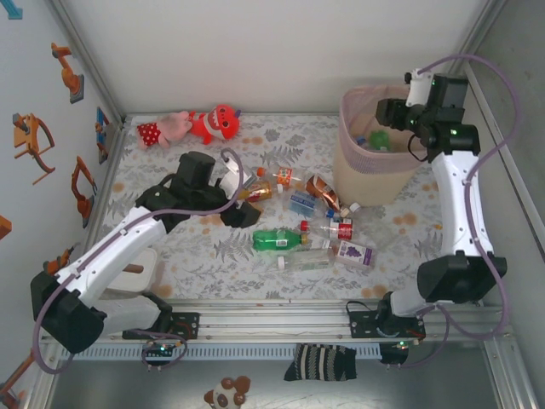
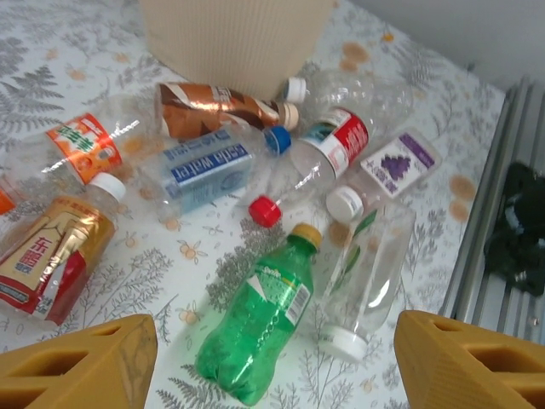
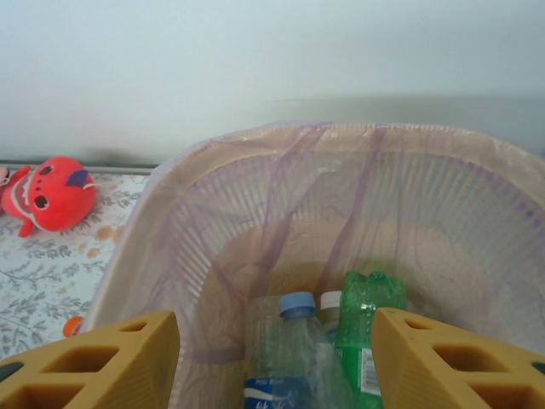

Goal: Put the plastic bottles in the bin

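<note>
- While my right gripper [image 3: 274, 345] hangs over the bin [image 3: 162, 230], its yellow fingers [image 3: 102, 362] stand apart with nothing between them: released.
- Straight below it, inside the bin, a clear blue-capped bottle [image 3: 294, 341] lies against a binned green bottle [image 3: 368, 324], with a white cap showing between the two.
- Past the bin's left rim, a red plush toy [image 3: 55, 196] lies on the fern-patterned table [image 3: 34, 281].
- My left gripper [image 2: 274, 341] is likewise released, with both fingers spread wide above the table and holding nothing.
- Closest beneath it lie a yellow-capped green bottle [image 2: 255, 332] and, just beside it, a clear white-capped bottle [image 2: 370, 273].
- Farther out I see a grape-label bottle [image 2: 393, 166], a red-label bottle [image 2: 336, 141] and a blue-label bottle [image 2: 209, 175] crowded together.
- A brown-wrapped bottle [image 2: 217, 109] lies nearest the bin's cream base.
- An orange-label bottle [image 2: 85, 146] and a gold-label bottle [image 2: 47, 256] lie off to one side of that cluster.
- From overhead, this scatter of bottles sits on the table between my two arms, and the bin stands at the far right.
</note>
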